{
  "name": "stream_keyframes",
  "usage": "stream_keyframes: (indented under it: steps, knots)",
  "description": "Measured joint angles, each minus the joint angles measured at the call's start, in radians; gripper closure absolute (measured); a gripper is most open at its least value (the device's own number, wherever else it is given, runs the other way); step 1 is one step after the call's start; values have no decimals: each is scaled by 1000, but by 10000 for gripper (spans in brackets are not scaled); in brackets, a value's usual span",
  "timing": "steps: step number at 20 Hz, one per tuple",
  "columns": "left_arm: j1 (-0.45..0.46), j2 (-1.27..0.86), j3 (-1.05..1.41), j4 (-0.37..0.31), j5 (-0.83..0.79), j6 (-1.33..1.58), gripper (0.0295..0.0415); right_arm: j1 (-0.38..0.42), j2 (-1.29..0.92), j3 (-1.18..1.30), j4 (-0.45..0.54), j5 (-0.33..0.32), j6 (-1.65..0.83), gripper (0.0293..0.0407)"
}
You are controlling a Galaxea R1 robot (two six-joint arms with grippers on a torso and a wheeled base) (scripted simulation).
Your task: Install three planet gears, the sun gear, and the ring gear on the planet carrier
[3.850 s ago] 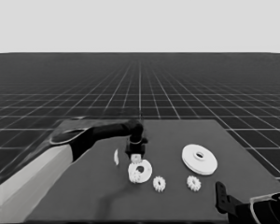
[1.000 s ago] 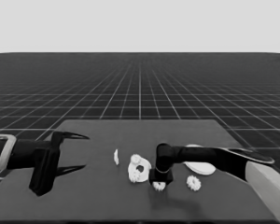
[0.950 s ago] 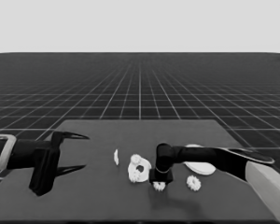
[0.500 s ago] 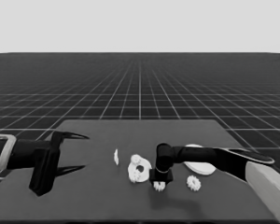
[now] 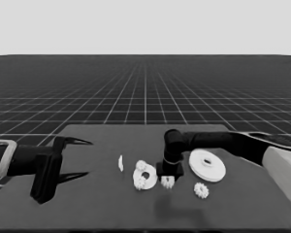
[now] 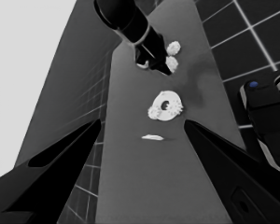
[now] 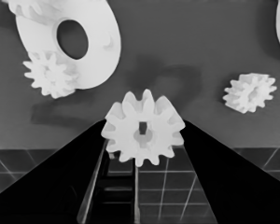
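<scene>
Gears, four small toothed wheels, entered with the two round parts they belong to, listed from the desk's left end to its right.

Left pincer [image 5: 72,158]: parked over the desk's left end, fingers spread wide, holding nothing; idle, apparently waiting its turn.

Thin white piece [image 5: 120,162]: lies alone left of centre, well apart from either pincer.

Smaller round part [image 5: 144,174]: flat near the middle of the desk toward its front edge. Two gears [image 7: 50,74] sit on it at its rim, one partly cut off in the right wrist view, so it seems to be the base being filled.

Right pincer [image 5: 168,182]: just beside the smaller round part on its right, pointing down, fingers closed on one gear [image 7: 143,127]. The gear sits between the fingertips with its toothed face and centre hole toward the wrist camera, probably so the hole can be lined up with a peg. Held gear is near the part's rim but not yet over it.

Larger round part [image 5: 207,165]: flat, right of the pincer, set aside for last.

Loose gear [image 5: 201,190]: on the desk in front of the larger part, untouched.
</scene>
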Motion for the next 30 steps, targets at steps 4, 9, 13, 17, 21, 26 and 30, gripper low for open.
stream_keyframes:
  steps: [4,9,13,17,21,26,30]
  knots:
    - [0,0,0,0,0,0,326,35,171,-369,38,37,-195,388]
    - [0,0,0,0,0,0,326,36,197,-428,42,42,-227,388]
    - [0,0,0,0,0,0,326,-90,219,-505,-77,81,-274,388]
    - [0,0,0,0,0,0,326,-115,226,-530,-101,94,-288,388]
    - [0,0,0,0,0,0,326,-119,227,-533,-104,96,-290,356]
    - [0,0,0,0,0,0,326,-119,227,-534,-104,96,-290,315]
    - [0,0,0,0,0,0,326,-119,227,-534,-105,96,-290,315]
